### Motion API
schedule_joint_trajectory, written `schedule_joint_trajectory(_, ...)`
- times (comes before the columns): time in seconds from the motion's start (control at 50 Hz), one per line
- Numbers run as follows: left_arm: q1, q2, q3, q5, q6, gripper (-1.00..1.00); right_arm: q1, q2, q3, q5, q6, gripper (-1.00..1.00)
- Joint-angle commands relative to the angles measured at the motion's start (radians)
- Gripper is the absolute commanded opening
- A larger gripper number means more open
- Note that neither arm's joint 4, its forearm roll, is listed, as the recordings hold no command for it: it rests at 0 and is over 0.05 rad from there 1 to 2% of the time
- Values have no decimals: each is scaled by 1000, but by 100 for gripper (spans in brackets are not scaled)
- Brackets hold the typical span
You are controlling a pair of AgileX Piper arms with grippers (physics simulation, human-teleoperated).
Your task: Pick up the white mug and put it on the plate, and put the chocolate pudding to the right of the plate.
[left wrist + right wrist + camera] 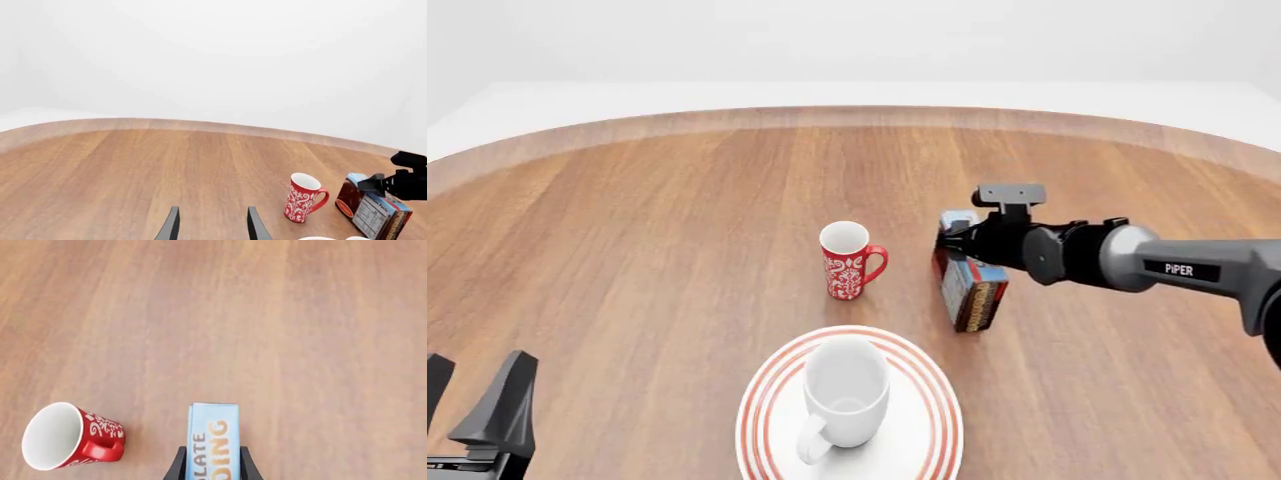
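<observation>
Front view: white mug (846, 396) stands upright on the plate (932, 405), near table (627, 260) edge. Chocolate pudding (973, 290) sits behind & right of plate, beside red mug (849, 261). Right gripper (211, 465) fingers (177, 466) flank the carton's sides, closed on it. Left gripper (212, 225) fingers apart, empty, w/ nothing between.

Left gripper (212, 225) fingertips parted over bare wooden table (133, 170), red mug (304, 197) beside chocolate pudding (371, 212), right gripper (400, 181) at the carton
</observation>
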Motion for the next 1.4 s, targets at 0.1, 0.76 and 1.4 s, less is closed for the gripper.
schedule_joint_trajectory(0.1, 0, 0, -1, 0, 0, 100, -16, -12, 19, 4, -3, -100)
schedule_joint_trajectory(0.76, -3, 0, -1, -1, 1, 100, 7, -213, 78, 58, 2, -100)
schedule_joint_trajectory(1.4, -5, 0, -2, 1, 5, 100, 4, -485, 241, 99, 41, -100)
